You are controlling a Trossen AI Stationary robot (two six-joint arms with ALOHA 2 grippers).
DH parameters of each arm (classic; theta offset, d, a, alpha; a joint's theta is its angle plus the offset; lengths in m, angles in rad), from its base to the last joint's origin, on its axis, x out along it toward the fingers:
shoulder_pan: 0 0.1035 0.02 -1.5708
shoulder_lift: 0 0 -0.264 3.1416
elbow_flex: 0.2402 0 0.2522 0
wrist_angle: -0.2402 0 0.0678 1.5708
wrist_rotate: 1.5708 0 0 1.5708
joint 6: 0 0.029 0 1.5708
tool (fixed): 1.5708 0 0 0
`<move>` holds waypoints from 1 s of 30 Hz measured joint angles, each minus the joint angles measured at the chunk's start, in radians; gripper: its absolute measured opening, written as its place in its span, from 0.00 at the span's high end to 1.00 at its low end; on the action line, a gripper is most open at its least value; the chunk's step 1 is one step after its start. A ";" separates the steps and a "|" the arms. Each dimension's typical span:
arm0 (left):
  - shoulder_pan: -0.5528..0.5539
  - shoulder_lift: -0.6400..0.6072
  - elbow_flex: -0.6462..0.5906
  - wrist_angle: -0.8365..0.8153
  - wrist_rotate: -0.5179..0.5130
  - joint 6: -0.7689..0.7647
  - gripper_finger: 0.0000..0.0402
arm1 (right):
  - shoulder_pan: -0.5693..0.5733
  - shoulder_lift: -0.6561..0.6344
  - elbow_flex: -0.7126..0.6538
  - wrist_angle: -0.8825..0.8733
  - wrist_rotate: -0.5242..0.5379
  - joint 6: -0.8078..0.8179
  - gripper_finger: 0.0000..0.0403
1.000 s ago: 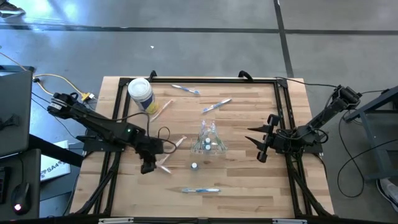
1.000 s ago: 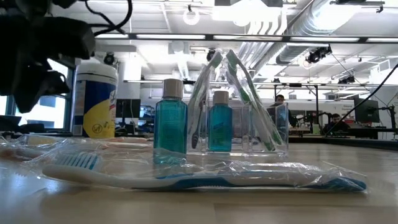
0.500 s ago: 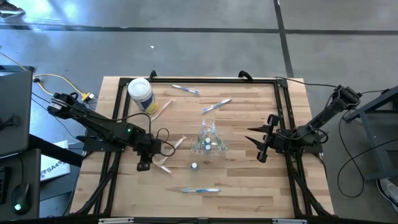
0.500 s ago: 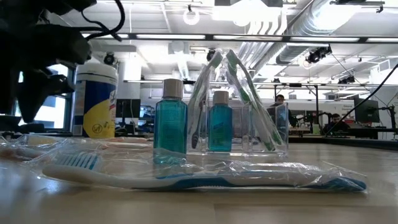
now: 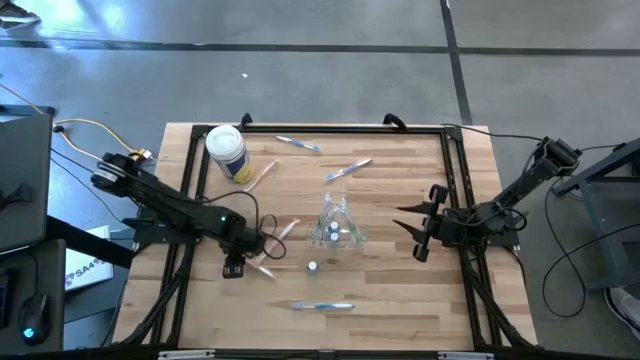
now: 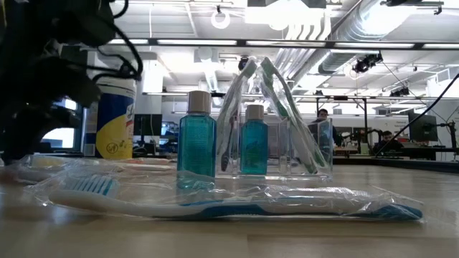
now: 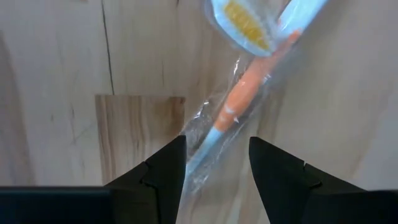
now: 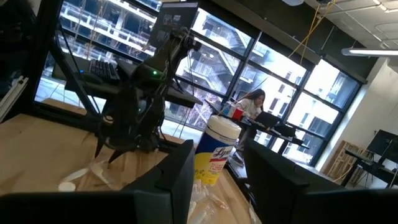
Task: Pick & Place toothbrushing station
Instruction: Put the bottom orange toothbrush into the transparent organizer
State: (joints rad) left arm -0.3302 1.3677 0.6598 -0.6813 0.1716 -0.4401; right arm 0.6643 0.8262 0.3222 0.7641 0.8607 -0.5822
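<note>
Crinkly film around the light, stiff wrapped toothbrush [image 7: 239, 102] on the table's left side looks slippery, so the left gripper [image 7: 216, 163], jaws spread astride its handle, should probably pinch mid-handle, while the right gripper [image 5: 420, 232] waits open.

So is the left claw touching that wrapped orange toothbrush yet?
Cannot tell. In the left wrist view the open left claw straddles the wrapped orange toothbrush, but neither a gap nor contact with the wrapper shows plainly.

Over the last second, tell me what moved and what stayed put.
The left gripper came down over the wrapped orange toothbrush, fingers open astride it, nothing held yet. The right gripper, cup and other toothbrushes kept their places.
</note>
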 joint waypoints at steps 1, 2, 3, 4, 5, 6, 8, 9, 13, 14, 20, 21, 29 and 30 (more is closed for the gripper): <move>0.000 0.016 0.000 0.003 0.000 0.000 0.57 | 0.000 0.000 0.000 -0.001 0.000 0.003 0.67; 0.000 0.031 0.002 0.001 0.000 -0.001 0.57 | 0.000 0.000 0.000 -0.001 0.000 0.006 0.67; 0.000 0.045 0.004 0.004 0.002 -0.002 0.57 | 0.000 0.000 0.000 -0.001 0.000 0.006 0.67; 0.001 0.060 0.004 0.004 0.006 -0.007 0.57 | 0.000 0.000 0.000 -0.001 0.000 0.006 0.67; 0.001 0.072 0.004 0.006 0.008 -0.008 0.57 | 0.000 0.000 0.000 -0.002 0.000 0.006 0.67; 0.001 0.083 0.004 0.007 0.010 -0.008 0.57 | 0.000 0.000 0.000 -0.003 0.000 0.007 0.67; 0.001 0.092 0.004 0.006 0.007 -0.007 0.57 | 0.000 0.000 0.000 -0.003 0.000 0.007 0.67; 0.000 0.095 0.004 0.006 0.006 -0.007 0.57 | 0.000 0.000 0.000 -0.003 0.000 0.007 0.67; 0.000 0.098 0.004 0.005 -0.001 -0.008 0.58 | 0.000 0.000 0.000 -0.002 0.000 0.011 0.67; 0.000 0.098 0.003 0.005 -0.004 -0.007 0.59 | 0.000 0.000 0.000 -0.003 0.000 0.014 0.67; 0.000 0.100 0.002 0.005 -0.036 -0.001 0.79 | 0.000 0.000 0.000 -0.005 0.000 0.033 0.67; 0.000 0.100 0.002 0.006 -0.039 -0.001 0.84 | 0.000 0.000 0.000 -0.005 0.000 0.033 0.67; 0.001 0.101 0.002 0.005 -0.031 -0.003 0.98 | 0.000 0.000 0.000 -0.006 0.000 0.033 0.67; 0.001 0.101 0.002 0.003 -0.026 -0.005 0.99 | 0.000 0.000 0.000 -0.006 0.000 0.033 0.67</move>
State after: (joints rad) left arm -0.3294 1.4689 0.6613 -0.6787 0.1453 -0.4454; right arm 0.6647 0.8265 0.3222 0.7585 0.8604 -0.5491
